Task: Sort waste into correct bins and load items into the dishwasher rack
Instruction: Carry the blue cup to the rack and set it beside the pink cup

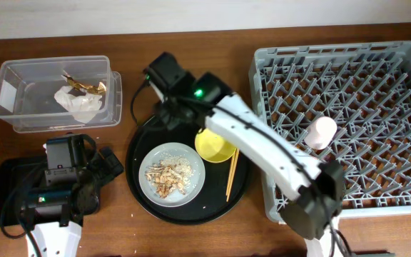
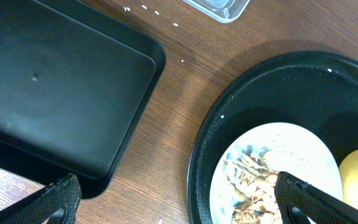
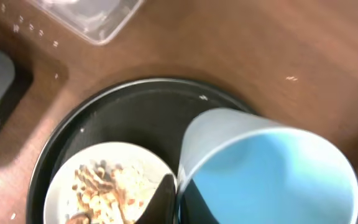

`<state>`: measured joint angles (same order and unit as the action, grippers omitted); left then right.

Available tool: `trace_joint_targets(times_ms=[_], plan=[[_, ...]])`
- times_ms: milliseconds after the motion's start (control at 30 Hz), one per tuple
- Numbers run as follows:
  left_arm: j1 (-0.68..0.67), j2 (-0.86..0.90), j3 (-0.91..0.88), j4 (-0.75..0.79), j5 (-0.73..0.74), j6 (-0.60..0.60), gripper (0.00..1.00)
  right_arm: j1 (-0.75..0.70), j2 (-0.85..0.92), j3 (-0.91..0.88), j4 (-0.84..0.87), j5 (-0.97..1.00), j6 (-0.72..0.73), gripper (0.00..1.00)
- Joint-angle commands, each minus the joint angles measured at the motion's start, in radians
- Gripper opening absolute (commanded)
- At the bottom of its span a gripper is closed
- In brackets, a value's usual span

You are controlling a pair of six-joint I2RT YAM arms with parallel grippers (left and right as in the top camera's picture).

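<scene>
Plate (image 1: 197,175) and bowl (image 1: 215,145) sit on tray (image 1: 212,201), left of rack (image 1: 334,51).

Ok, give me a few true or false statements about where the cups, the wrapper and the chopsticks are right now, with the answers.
1. The pink cup is in the rack. True.
2. The wrapper lies on the round tray. False: it is inside the clear box.
3. The right claw holds the blue cup. True.
4. The grey plate is bare. False: food scraps lie on it.
5. The left claw is shut on the chopsticks. False: it is open and holds nothing; the chopsticks lie on the round tray.
</scene>
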<state>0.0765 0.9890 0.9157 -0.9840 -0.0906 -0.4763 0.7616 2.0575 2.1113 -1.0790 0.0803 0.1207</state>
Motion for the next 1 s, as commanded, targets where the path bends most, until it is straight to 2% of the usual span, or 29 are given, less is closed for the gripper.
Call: trace_joint_targets(times_ms=[0, 167, 300, 400, 533, 600, 667, 767, 900, 967], plan=[[0.005, -0.007, 0.014, -0.002, -0.004, -0.009, 0.99, -0.122, -0.117, 0.11, -0.129, 0.041, 0.049, 0.04], [0.005, -0.007, 0.014, -0.002, -0.004, -0.009, 0.99, -0.47, -0.269, 0.113, -0.324, -0.217, 0.038, 0.04], [0.005, -0.007, 0.014, -0.002, -0.004, -0.009, 0.99, -0.753, -0.294, 0.105, -0.5, -0.477, -0.127, 0.04], [0.005, -0.007, 0.014, -0.002, -0.004, -0.009, 0.99, -0.919, -0.294, 0.006, -0.616, -0.797, -0.356, 0.04], [0.005, -0.007, 0.014, -0.002, -0.004, -0.009, 0.99, -1.058, -0.297, -0.253, -0.612, -1.098, -0.58, 0.04], [0.005, -0.007, 0.014, -0.002, -0.004, -0.009, 0.99, -1.152, -0.291, -0.369, -0.545, -1.218, -0.645, 0.04], [0.005, -0.007, 0.014, -0.002, -0.004, -0.009, 0.99, -1.246, -0.272, -0.42, -0.48, -1.255, -0.644, 0.04], [0.005, -0.007, 0.014, -0.002, -0.004, -0.009, 0.99, -1.353, -0.222, -0.424, -0.492, -1.256, -0.644, 0.04], [0.005, -0.007, 0.014, -0.002, -0.004, -0.009, 0.99, -1.378, -0.203, -0.436, -0.544, -1.259, -0.645, 0.04], [0.005, -0.007, 0.014, -0.002, -0.004, -0.009, 0.99, -1.381, -0.203, -0.436, -0.489, -1.321, -0.644, 0.04]])
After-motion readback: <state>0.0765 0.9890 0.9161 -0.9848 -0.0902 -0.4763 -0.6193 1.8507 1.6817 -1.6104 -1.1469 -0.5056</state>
